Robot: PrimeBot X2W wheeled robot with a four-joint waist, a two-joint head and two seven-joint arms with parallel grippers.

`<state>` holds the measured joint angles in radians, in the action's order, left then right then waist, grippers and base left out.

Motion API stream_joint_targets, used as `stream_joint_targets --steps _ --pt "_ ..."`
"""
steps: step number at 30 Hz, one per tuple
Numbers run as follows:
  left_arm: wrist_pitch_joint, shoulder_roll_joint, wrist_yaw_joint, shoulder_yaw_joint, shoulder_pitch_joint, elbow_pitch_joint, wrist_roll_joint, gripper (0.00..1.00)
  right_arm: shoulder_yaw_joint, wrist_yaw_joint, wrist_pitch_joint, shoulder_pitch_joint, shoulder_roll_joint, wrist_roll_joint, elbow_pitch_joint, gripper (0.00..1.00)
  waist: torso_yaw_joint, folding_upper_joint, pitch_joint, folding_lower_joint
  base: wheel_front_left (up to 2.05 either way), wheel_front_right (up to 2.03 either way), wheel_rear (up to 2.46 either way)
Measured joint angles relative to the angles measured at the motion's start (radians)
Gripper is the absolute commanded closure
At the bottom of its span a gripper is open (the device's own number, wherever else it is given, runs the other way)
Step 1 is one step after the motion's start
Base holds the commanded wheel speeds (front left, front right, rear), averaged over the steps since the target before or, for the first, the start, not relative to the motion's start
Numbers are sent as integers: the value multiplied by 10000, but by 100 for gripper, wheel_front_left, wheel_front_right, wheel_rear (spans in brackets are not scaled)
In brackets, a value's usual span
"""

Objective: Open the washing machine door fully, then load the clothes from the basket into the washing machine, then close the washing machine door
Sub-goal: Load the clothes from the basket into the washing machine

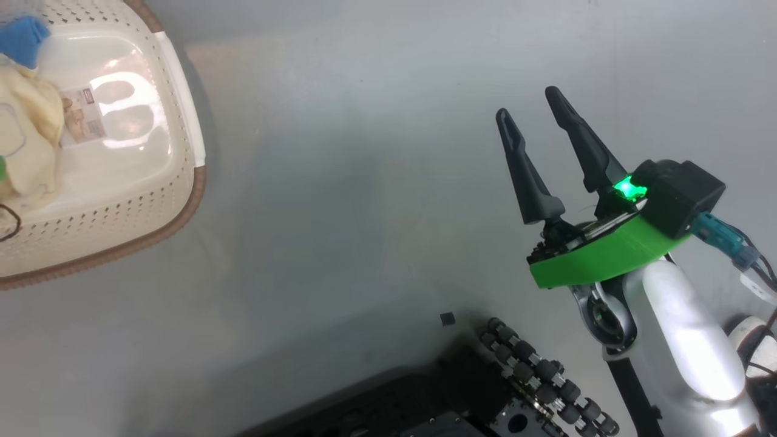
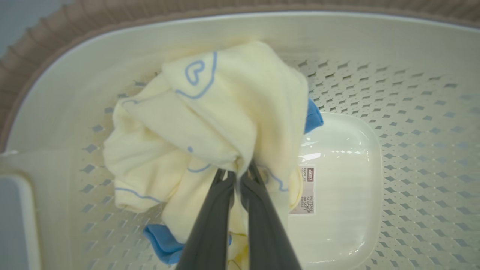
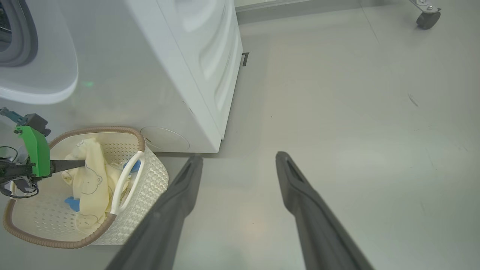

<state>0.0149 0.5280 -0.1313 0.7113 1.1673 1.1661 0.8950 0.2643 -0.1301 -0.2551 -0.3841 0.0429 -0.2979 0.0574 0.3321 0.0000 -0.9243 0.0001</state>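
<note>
Though part-hidden, clothes (image 2: 210, 120) seemingly left pincer's (image 2: 237, 174).

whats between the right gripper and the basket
Bare grey floor, by the head view: nothing else lies between the right gripper and the basket.

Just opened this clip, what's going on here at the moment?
The robot is at the loading step. Its left gripper is shut on a pale yellow garment inside the basket, where blue pieces lie beside it; nothing is out of the basket yet. The right gripper is open and empty above the floor. The washing machine stands right beside the basket.
</note>
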Motion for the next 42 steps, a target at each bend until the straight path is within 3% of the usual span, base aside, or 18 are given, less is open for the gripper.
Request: stream_joint_targets --steps 17,29,34,42 --pt "-1737 -326 0 1093 -1970 -1260 1034 100 -374 0 2 25 4 372 583 0 -650 0 1998 -2 0 0 0" --pt "-2621 -119 0 1442 -2637 -1822 930 100 -418 0 0 254 6 441 947 0 -1168 1 3367 -2 0 0 0" --pt "-2623 184 59 349 -2991 -2736 50 100 -437 0 0 495 8 441 1080 0 -1345 1 3864 -2 0 0 0" --pt "-2623 184 483 -1350 -4547 -4614 -1693 100 -414 0 0 593 12 437 1271 0 -1522 1 4573 -2 0 0 0"
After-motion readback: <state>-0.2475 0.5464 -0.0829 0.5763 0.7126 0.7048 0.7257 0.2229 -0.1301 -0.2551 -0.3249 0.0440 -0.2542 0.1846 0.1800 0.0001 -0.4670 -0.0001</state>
